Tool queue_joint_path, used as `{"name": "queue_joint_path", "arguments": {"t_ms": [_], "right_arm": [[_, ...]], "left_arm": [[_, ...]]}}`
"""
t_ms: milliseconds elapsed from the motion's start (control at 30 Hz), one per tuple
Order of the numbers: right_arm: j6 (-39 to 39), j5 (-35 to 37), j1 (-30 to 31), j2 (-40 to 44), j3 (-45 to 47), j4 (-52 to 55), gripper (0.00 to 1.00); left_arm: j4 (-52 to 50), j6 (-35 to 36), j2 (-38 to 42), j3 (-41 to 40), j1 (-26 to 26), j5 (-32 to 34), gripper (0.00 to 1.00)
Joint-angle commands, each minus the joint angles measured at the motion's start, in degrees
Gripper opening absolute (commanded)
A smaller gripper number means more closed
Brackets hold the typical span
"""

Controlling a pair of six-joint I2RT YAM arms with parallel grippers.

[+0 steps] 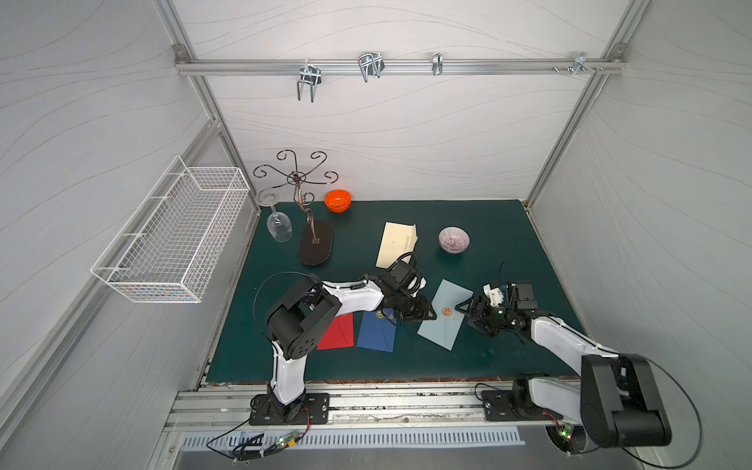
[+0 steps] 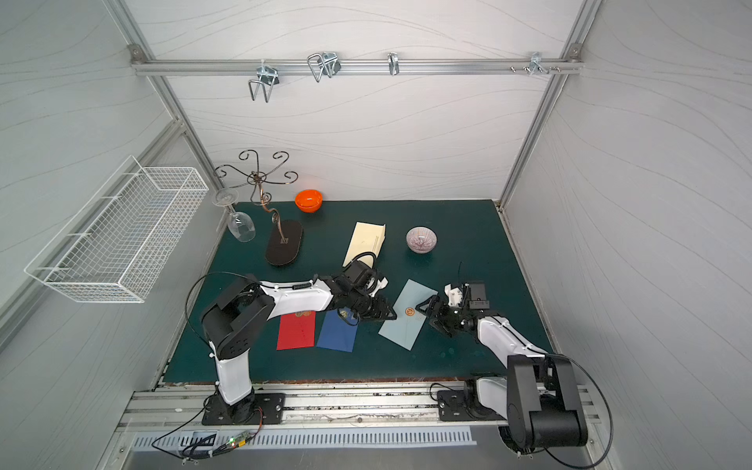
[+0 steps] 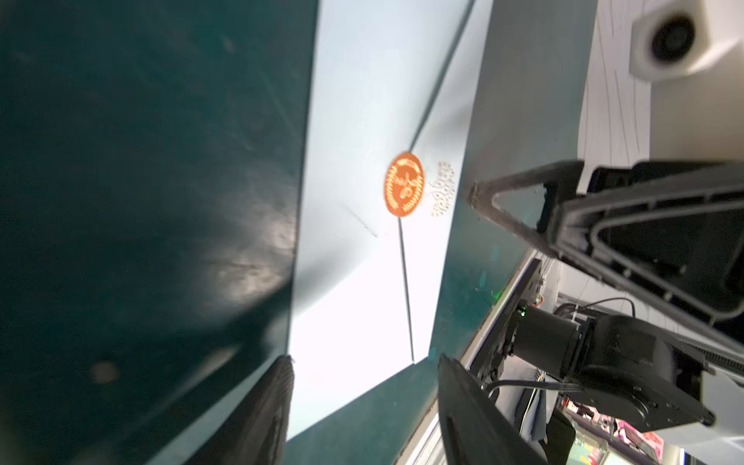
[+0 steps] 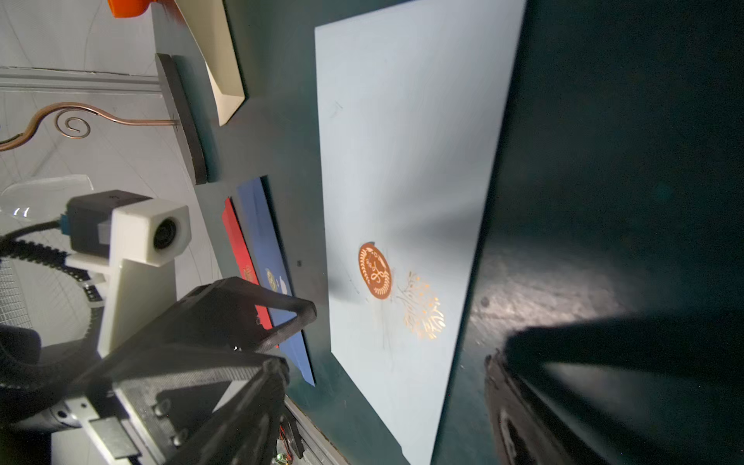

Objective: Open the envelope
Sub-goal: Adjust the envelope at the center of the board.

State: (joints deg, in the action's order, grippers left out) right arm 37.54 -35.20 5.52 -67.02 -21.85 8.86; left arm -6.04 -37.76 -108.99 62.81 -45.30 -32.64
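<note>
We see the pale blue paper envelope (image 1: 441, 329) lying flat and aslant on the dark green table mat (image 1: 488, 228), flap side up and closed under its round copper seal (image 1: 447, 312). It sits between the two claws. The left gripper (image 1: 425, 314) is just beside one long edge and the right gripper (image 1: 468, 315) just beside the opposite edge, both level with the seal. Both claws have their jaws parted and hold nothing. We cannot tell whether either fingertip touches the paper.
</note>
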Motion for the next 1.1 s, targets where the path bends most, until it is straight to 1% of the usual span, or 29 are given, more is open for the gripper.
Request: {"name": "queue_joint_path", "arguments": {"t_ms": [0,233,433,667,1067], "right_arm": [[1.02,1.2,0.46,1.13,1.66,1.64,0.8],[2.61,0.19,1.13,-0.61,3.9,-1.76,0.8],[2.98,-0.13,1.12,-2.75,4.22,-3.21,0.8],[3.4,-0.44,1.16,-3.13,4.62,-4.66,0.8],[4.01,-2.67,1.15,-8.91,3.14,-8.68,0.8]], "left_arm": [[2.96,1.89,-1.1,0.69,0.38,0.36,0.61],[3.82,1.99,-3.07,0.15,0.37,-1.28,0.61],[4.33,0.9,-4.15,-0.15,0.38,-2.42,0.6],[5.08,0.15,-4.37,-0.67,0.16,-3.28,0.6],[4.46,0.01,-4.19,-0.93,-0.58,-3.92,0.59]]}}
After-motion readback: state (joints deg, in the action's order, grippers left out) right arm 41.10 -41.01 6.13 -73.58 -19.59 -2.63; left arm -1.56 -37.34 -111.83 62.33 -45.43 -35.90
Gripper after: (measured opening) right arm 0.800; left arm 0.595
